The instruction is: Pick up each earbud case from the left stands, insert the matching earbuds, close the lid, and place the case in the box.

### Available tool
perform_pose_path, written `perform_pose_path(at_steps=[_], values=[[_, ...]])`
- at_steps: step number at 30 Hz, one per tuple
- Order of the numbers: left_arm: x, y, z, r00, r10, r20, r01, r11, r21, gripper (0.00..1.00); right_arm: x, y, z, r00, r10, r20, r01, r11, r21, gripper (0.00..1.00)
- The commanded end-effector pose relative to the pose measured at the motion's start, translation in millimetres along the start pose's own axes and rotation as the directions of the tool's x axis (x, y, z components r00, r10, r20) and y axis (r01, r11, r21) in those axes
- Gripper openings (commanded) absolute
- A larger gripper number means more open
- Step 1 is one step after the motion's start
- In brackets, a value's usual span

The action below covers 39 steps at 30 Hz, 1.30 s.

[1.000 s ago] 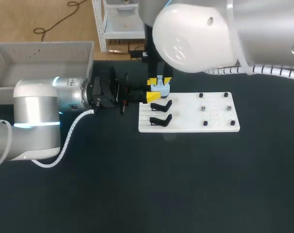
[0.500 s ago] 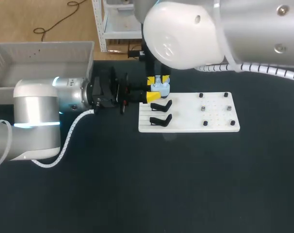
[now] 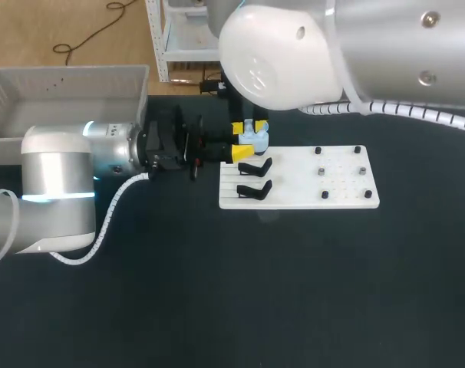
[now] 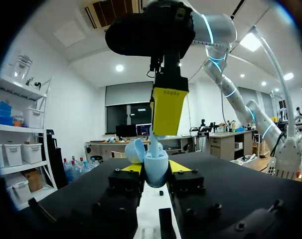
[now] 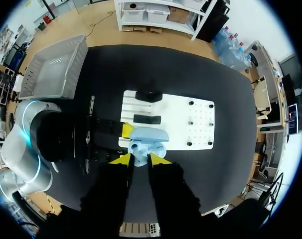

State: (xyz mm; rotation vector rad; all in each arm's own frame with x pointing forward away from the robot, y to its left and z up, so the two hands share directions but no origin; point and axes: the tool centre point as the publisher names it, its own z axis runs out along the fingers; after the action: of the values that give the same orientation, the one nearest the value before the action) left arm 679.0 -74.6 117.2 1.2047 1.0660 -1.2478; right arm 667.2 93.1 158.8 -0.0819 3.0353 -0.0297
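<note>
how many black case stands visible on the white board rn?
2: first stand sits right beside the earbud case at the far left corner of the white board; second stand is next along the row. Another may be hidden under the case.

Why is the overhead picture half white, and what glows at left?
Head view: the right arm, white-shelled and close under the camera, catches light and hides the table behind it; the glow is a cyan ring on the left arm. Right wrist view: same ring shows.

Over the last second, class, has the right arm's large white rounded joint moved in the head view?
Yes. The large white rounded joint drifted left, toward the grey plastic bin, judged against the unmoved flat white stand board.
</note>
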Motion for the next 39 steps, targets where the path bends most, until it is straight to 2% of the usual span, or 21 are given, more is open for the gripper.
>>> perform_pose_path(at_steps=[1,21,22,23,24,25,28,31,34,36,37,38,39], values=[[0.3,-0.5,0,1.000,0.001,0.000,-0.001,1.000,-0.002,0.00,-1,0,3,1.000,0.004,0.003,-0.004,1.000,0.008,0.00],[0.3,-0.5,0,1.000,0.001,0.000,-0.001,1.000,-0.002,0.00,-9,4,13,1.000,-0.003,0.027,0.002,0.999,0.033,0.00],[0.3,-0.5,0,1.000,0.001,0.000,-0.001,1.000,-0.002,0.00,-9,5,13,1.000,-0.003,0.028,0.002,1.000,0.031,0.06],[0.3,-0.5,0,1.000,0.001,0.000,-0.001,1.000,-0.002,0.00,-9,5,13,1.000,-0.003,0.029,0.002,1.000,0.030,0.33],[0.3,-0.5,0,1.000,0.001,0.000,-0.001,1.000,-0.002,0.00,-8,5,13,1.000,-0.004,0.031,0.003,1.000,0.029,0.49],[0.3,-0.5,0,1.000,0.001,0.000,-0.001,1.000,-0.002,0.00,-8,5,13,1.000,-0.003,0.031,0.003,1.000,0.029,0.73],[0.3,-0.5,0,1.000,0.001,0.000,-0.001,1.000,-0.002,0.00,-8,4,13,0.999,-0.002,0.033,0.001,1.000,0.026,0.80],[0.3,-0.5,0,1.000,0.001,0.000,-0.001,1.000,-0.002,0.00,-6,6,10,0.999,-0.004,0.041,0.003,1.000,0.020,0.93],[0.3,-0.5,0,1.000,0.001,0.000,-0.001,1.000,-0.002,0.00,-1,7,1,0.998,-0.011,0.068,0.011,1.000,-0.003,0.99],[0.3,-0.5,0,1.000,0.001,0.000,-0.001,1.000,-0.002,0.00,1,6,-9,0.996,-0.001,0.090,0.004,1.000,-0.024,1.00],[0.3,-0.5,0,1.000,0.001,0.000,-0.001,1.000,-0.002,0.00,1,5,-12,0.994,0.017,0.104,-0.014,0.999,-0.031,1.00],[0.3,-0.5,0,1.000,0.001,0.000,-0.001,1.000,-0.002,0.00,-3,-1,-18,0.986,0.086,0.144,-0.079,0.996,-0.050,1.00],[0.3,-0.5,0,1.000,0.001,0.000,-0.001,1.000,-0.002,0.00,-8,-5,-22,0.981,0.129,0.144,-0.118,0.990,-0.080,1.00]])
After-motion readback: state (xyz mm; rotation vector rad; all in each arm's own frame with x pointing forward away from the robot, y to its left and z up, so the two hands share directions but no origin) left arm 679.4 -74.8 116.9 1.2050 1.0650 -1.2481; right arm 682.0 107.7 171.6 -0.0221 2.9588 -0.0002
